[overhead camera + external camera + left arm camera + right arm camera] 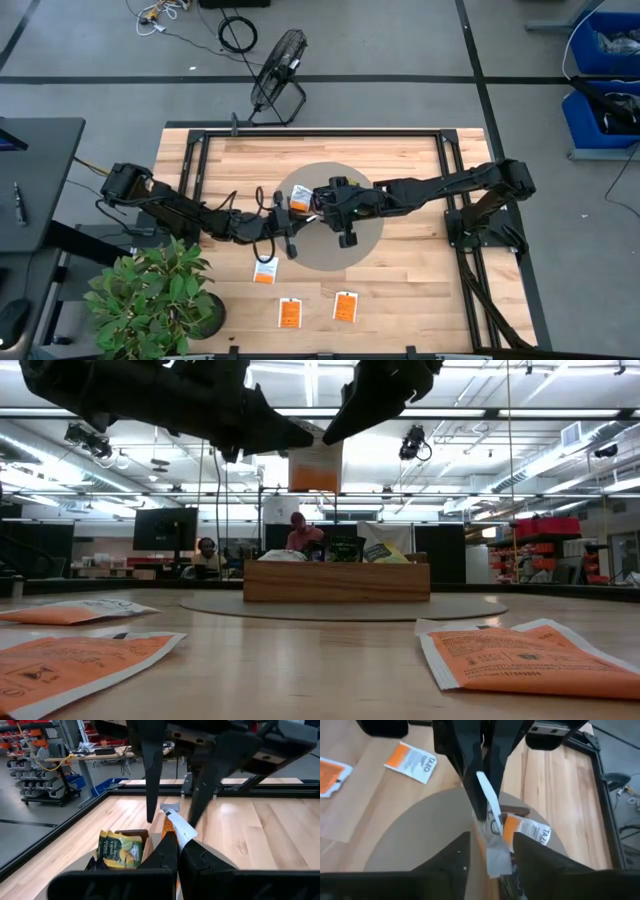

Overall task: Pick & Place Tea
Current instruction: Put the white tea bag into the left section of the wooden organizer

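A white-and-orange tea packet (315,468) hangs in the air over the wooden tray (335,582), which stands on a round mat (345,250). My left gripper (288,205) reaches in from the table's left and is shut on the packet. My right gripper (322,198) comes from the right, slanting down. It is open, its fingers (150,785) on either side of the packet's free edge (169,809) with a gap showing. Yellow-green packets (120,851) stand in the tray. Three more orange packets (290,313) lie flat near the front edge. My left gripper pinches the packet between its two fingers, at the packet's end nearest them (172,834). The fingers come in almost level from the table's left. The packet stands on edge, sticks out past the fingertips, and is lifted clear above the tray.
A potted plant (150,300) stands at the table's near left corner. A fan (278,75) sits on the floor beyond the far edge. A black frame (450,170) runs along the table's sides. Loose packets (530,655) lie close to the low camera.
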